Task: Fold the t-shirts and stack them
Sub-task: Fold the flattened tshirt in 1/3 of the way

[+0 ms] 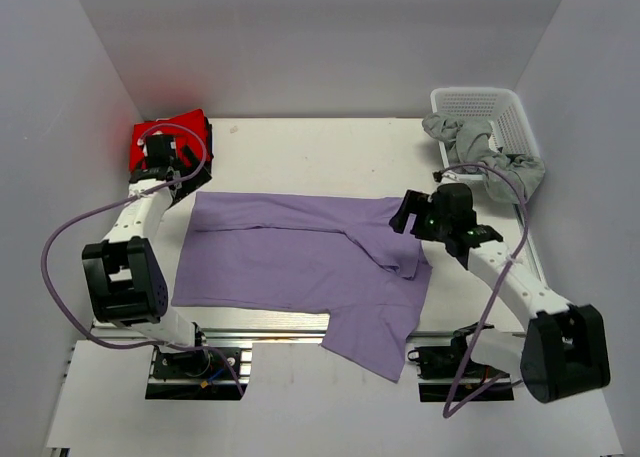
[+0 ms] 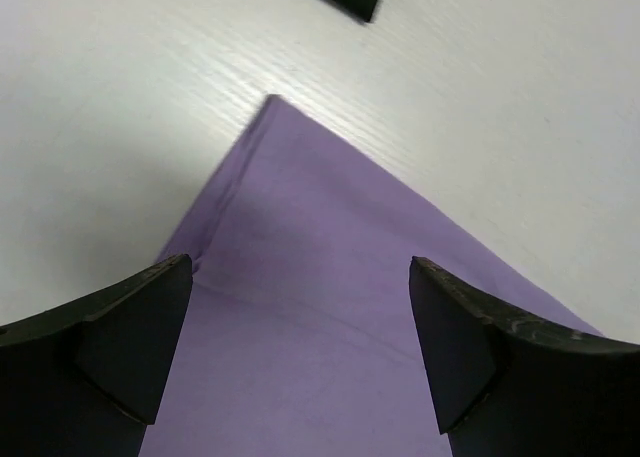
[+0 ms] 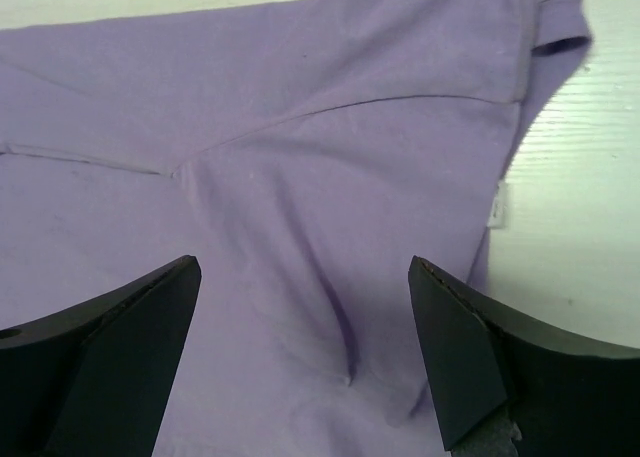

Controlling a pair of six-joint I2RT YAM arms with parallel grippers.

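The lavender t-shirt [image 1: 300,257] lies spread, partly folded, across the middle of the surface [image 1: 320,147], with its near right part hanging over the front edge. The red t-shirt [image 1: 193,123] sits in a folded bundle at the far left corner. The left end effector [image 2: 300,277] is spread wide and empty above the lavender shirt's far left corner, and the right end effector [image 3: 305,272] gapes equally wide over its right side, perhaps just clear of the cloth, while a white basket [image 1: 480,102] holding grey cloth [image 1: 470,137] stands far right.

Left tool [image 2: 300,267] and right tool [image 3: 303,265] both spread wide.
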